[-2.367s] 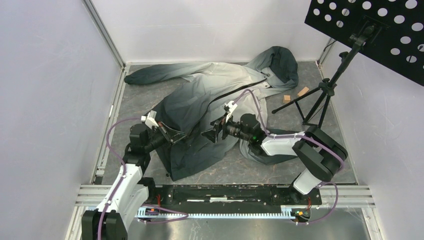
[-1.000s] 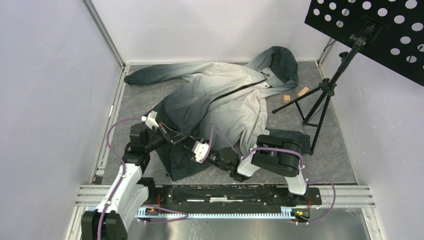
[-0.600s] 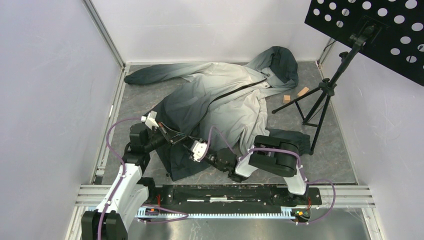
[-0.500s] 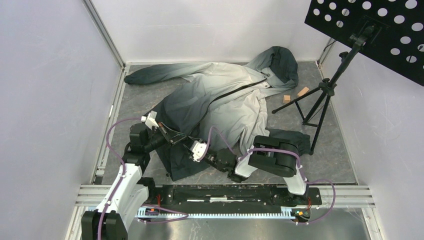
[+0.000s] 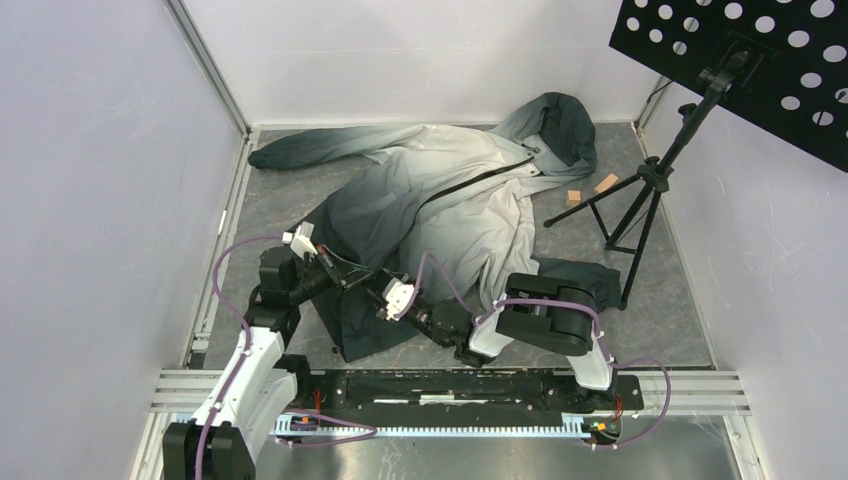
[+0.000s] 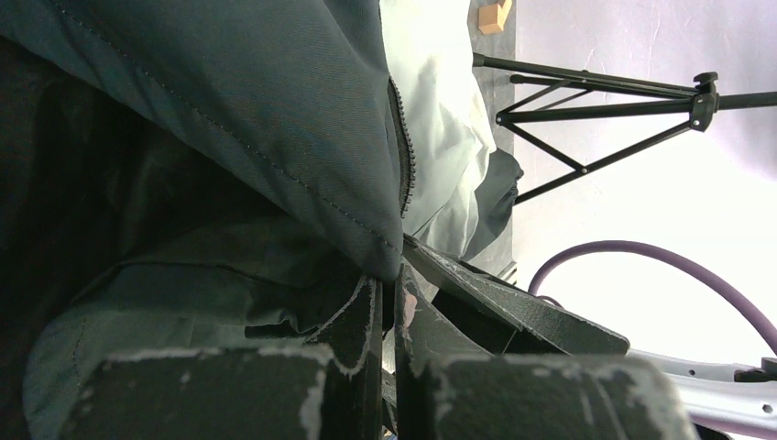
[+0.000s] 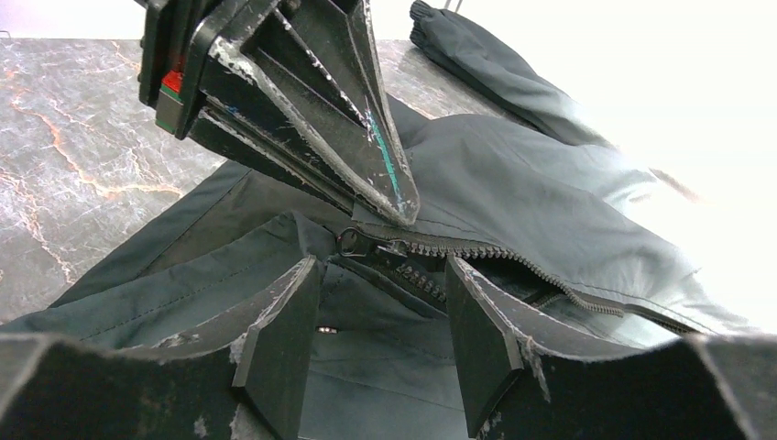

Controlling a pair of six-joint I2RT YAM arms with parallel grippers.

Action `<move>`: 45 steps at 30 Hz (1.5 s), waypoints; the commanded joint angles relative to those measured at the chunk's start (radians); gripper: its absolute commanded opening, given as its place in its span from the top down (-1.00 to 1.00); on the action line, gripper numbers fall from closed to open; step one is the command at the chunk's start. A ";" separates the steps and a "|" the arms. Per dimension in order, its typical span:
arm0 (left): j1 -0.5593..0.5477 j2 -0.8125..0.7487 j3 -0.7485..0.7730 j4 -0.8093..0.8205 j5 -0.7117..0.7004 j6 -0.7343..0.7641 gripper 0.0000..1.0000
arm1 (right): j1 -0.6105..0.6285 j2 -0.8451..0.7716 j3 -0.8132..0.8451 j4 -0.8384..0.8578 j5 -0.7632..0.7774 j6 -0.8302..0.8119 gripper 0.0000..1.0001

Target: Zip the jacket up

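Observation:
The jacket lies spread on the floor, hood at the far right, fading from dark teal at the hem to pale grey. Its dark zipper is open near the hem. My left gripper is shut on the hem's edge beside the zipper, as the left wrist view shows. My right gripper is open just in front of it. In the right wrist view the open right gripper sits just short of the zipper slider and teeth, under the left fingers.
A black tripod stand carrying a perforated black board stands at the right, next to the hood. Two small wooden blocks lie by its legs. White walls enclose the floor. A metal rail runs along the near edge.
My right arm has swung from the middle of the jacket down to the hem, close to the left gripper, then edged slightly nearer. The left arm has not moved.

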 commanded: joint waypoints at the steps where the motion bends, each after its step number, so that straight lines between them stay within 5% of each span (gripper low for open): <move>1: 0.003 -0.017 0.016 0.027 0.038 -0.010 0.95 | 0.008 -0.009 0.014 0.457 0.074 0.014 -0.18; 11: 0.003 -0.016 0.012 0.027 0.032 -0.012 0.95 | 0.011 -0.039 0.017 0.440 0.045 0.046 -0.20; 19: 0.002 -0.020 0.013 0.026 0.032 -0.014 0.95 | 0.016 -0.046 0.030 0.425 0.074 0.135 -0.02; 26: 0.002 -0.025 0.010 0.022 0.033 -0.012 0.96 | 0.019 -0.040 0.037 0.419 0.066 0.140 -0.25; 45: 0.002 -0.026 0.002 0.022 0.024 -0.007 0.96 | 0.019 -0.074 0.006 0.453 0.116 0.155 -0.13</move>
